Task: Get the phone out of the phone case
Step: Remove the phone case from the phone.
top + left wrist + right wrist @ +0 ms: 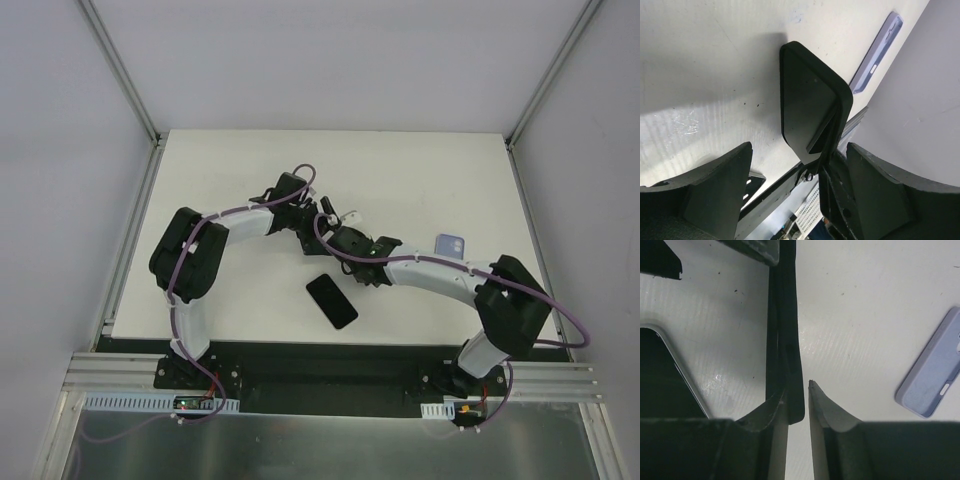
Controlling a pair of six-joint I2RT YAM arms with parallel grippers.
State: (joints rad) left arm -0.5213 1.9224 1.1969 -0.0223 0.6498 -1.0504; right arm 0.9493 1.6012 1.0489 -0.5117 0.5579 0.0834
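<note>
A black phone (331, 301) lies flat on the white table, out of its case; its silver-edged corner shows in the right wrist view (665, 375). The empty black phone case (807, 105) is held on edge above the table, between the two grippers. My right gripper (797, 387) has the thin case (785, 340) between its fingers: the left finger touches it, and a narrow gap separates it from the right finger. My left gripper (799, 150) stands wide open facing the case, touching nothing.
A lavender phone case (450, 244) lies on the table to the right, also seen in the right wrist view (935, 370). Both arms meet over the table's middle. The metal rail (330, 375) runs along the near edge.
</note>
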